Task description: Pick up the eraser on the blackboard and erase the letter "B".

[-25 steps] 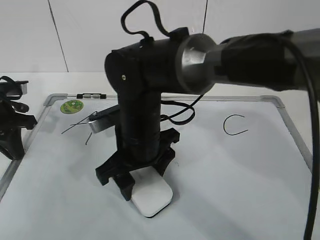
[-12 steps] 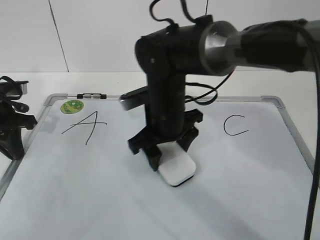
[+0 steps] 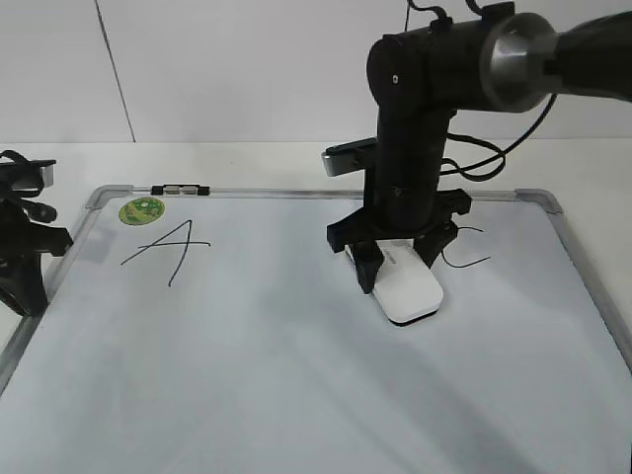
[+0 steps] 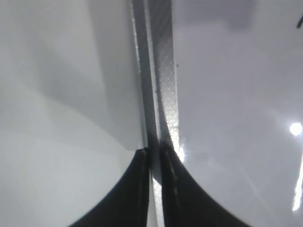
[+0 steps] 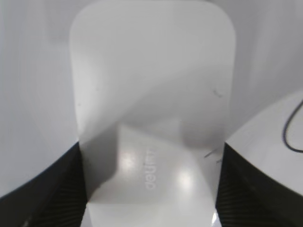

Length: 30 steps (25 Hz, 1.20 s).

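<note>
My right gripper is shut on the white eraser and presses it flat on the blackboard, right of the middle. In the right wrist view the eraser fills the space between the two black fingers, with grey lettering on top. No letter "B" shows anywhere on the board; the bare surface between the "A" and the "C" is blank where visible. My left gripper rests at the board's left edge, its fingers shut over the grey frame.
A round green sticker sits at the board's back left corner, with a small black-and-silver clip on the frame next to it. The "C" is partly hidden behind my right gripper; one stroke of it shows in the right wrist view.
My right gripper slid the eraser from the front middle of the board to the right and back, up to the "C". The "A" is uncovered. The left arm has not moved.
</note>
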Tool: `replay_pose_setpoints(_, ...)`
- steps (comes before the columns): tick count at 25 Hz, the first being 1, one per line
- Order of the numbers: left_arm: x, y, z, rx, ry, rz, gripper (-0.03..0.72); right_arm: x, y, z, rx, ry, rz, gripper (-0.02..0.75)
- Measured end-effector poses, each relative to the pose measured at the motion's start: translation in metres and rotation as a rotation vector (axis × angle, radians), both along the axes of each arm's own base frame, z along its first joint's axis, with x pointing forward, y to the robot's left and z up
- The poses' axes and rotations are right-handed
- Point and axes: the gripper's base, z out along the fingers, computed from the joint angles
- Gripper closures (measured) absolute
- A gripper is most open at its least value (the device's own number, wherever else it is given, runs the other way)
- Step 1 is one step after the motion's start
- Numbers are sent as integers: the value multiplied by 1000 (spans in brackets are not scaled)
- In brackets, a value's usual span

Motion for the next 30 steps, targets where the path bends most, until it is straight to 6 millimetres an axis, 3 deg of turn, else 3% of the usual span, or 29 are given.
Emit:
replay_pose_setpoints(3, 0, 0, 0, 2, 4, -2, 663, -8, 14, 0, 6, 3, 41, 178)
replay_pose_setpoints(6, 0, 0, 0, 2, 4, -2, 663, -39, 59, 0, 39, 23, 150, 178)
replay_pose_setpoints(10, 0, 0, 0, 2, 4, -2, 663, -77, 102, -1, 78, 59, 257, 178)
replay_pose_setpoints(13, 0, 0, 0, 2, 4, -2, 663, -87, 111, -1, 85, 66, 283, 178)
replay_pose_setpoints(18, 0, 0, 0, 2, 4, -2, 663, -75, 100, -1, 84, 63, 249, 178)
replay_pose_setpoints(26, -1, 0, 0, 0, 6, -1, 663, -14, 26, 0, 37, 18, 46, 178)
replay_pose_setpoints(30, -1, 0, 0, 0, 6, -1, 663, -10, 20, 0, 46, 20, 24, 178)
